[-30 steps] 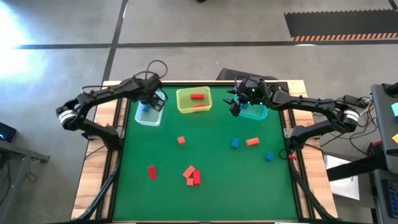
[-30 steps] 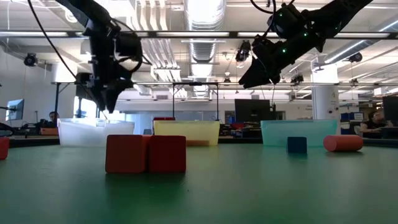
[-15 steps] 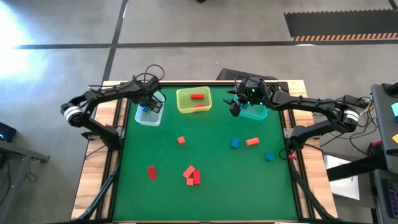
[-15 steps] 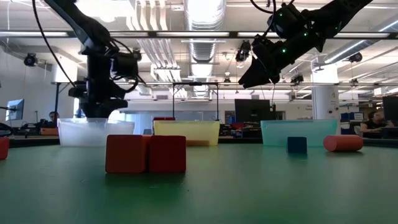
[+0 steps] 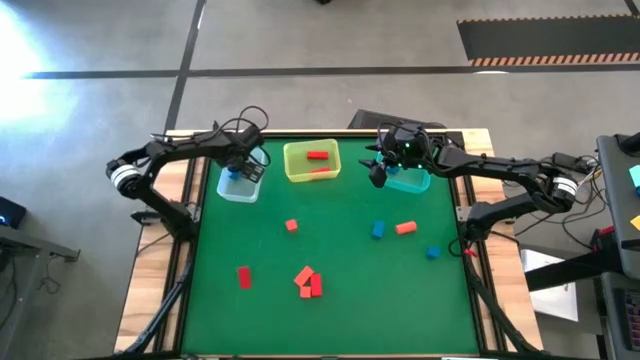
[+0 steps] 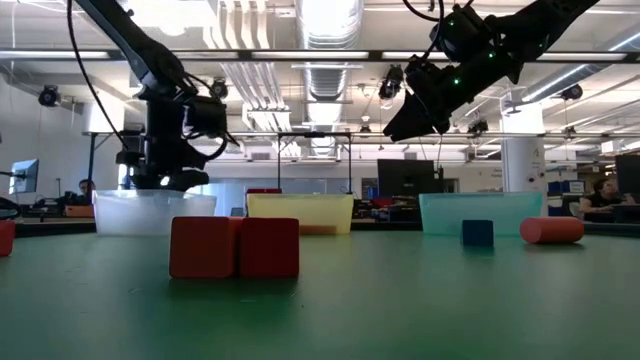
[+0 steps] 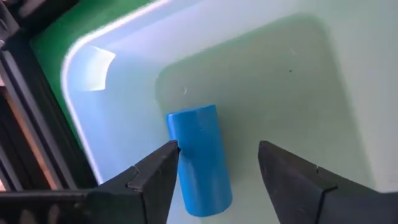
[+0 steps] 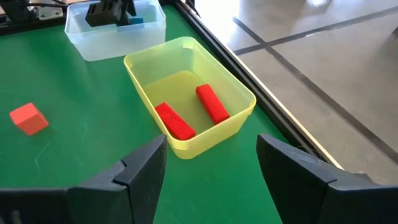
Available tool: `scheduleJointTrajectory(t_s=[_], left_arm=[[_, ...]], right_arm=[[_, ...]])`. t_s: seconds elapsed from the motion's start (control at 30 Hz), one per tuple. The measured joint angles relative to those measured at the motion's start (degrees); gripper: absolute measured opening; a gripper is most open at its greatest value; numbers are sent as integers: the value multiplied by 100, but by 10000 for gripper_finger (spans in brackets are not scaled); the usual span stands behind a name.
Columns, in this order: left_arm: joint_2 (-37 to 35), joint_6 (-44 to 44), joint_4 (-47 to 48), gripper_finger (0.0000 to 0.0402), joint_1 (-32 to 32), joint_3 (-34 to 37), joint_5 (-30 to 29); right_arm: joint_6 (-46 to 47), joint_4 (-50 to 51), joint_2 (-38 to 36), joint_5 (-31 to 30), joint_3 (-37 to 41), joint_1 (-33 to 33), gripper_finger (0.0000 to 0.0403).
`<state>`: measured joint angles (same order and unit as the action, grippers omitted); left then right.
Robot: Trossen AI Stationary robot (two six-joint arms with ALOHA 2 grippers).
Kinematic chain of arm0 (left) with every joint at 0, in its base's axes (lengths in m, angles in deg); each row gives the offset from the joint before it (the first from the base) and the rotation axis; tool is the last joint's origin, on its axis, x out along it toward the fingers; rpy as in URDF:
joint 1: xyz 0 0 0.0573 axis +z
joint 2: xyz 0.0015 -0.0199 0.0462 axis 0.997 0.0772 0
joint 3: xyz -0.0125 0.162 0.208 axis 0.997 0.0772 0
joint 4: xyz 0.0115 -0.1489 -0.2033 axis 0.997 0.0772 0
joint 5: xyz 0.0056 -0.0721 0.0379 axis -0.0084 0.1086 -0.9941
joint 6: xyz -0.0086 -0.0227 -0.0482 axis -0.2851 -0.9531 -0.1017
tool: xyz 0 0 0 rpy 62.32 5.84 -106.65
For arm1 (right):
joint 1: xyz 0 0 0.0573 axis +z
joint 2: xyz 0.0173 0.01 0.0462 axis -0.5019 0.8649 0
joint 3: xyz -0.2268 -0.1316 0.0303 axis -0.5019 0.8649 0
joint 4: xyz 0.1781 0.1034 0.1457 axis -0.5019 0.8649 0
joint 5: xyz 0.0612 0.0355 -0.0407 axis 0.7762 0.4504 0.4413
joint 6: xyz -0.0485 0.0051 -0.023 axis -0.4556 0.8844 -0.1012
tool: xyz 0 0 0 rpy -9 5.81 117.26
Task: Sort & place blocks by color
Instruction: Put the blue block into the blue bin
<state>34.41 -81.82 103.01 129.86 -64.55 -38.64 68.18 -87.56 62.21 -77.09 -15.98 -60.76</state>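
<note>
My left gripper (image 7: 217, 152) is open, low inside the clear bin (image 5: 240, 185) at the table's far left. A blue cylinder block (image 7: 198, 158) lies on its side on the bin floor between the fingers, close against one of them. My right gripper (image 8: 211, 177) is open and empty, hovering high between the yellow bin (image 5: 312, 162) and the teal bin (image 5: 410, 181). Two red bars (image 8: 193, 112) lie in the yellow bin. Red blocks (image 5: 308, 283), (image 5: 244, 277), (image 5: 291, 226), blue blocks (image 5: 378, 230), (image 5: 433, 252) and an orange-red block (image 5: 405, 228) lie on the green mat. My left gripper has one fingertip (image 7: 166, 155) right against the blue block's long side (image 7: 181, 149), coming from above into the bin. Whether it touches the block I cannot tell. The block lies flat on the bin floor.
The three bins stand in a row along the far edge of the mat (image 5: 340, 320). In the low view two red blocks (image 6: 235, 247) stand nearest the camera. Wooden table rims (image 5: 165, 260) flank the mat. People and desks show in the room behind.
My left gripper has come down from above the clear bin into it. My right arm has kept still, and the blocks on the mat have not moved.
</note>
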Motion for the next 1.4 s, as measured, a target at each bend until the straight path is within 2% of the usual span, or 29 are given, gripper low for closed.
scheduleJointTrajectory(t_s=[0.43,0.8,0.93,1.13,1.4], left_arm=[[243,69,-94,206,0,-10,72],[241,120,-79,108,-2,-10,87],[173,217,-35,102,-6,0,84],[-306,372,-33,114,-22,-7,66],[-1434,712,-351,110,-335,-189,50]], right_arm=[[0,-2,0,-4,0,0,237],[0,-2,0,-4,0,0,237],[0,-3,0,-4,0,0,237],[71,-20,0,-5,0,0,237],[146,-29,0,-1,0,61,237]])
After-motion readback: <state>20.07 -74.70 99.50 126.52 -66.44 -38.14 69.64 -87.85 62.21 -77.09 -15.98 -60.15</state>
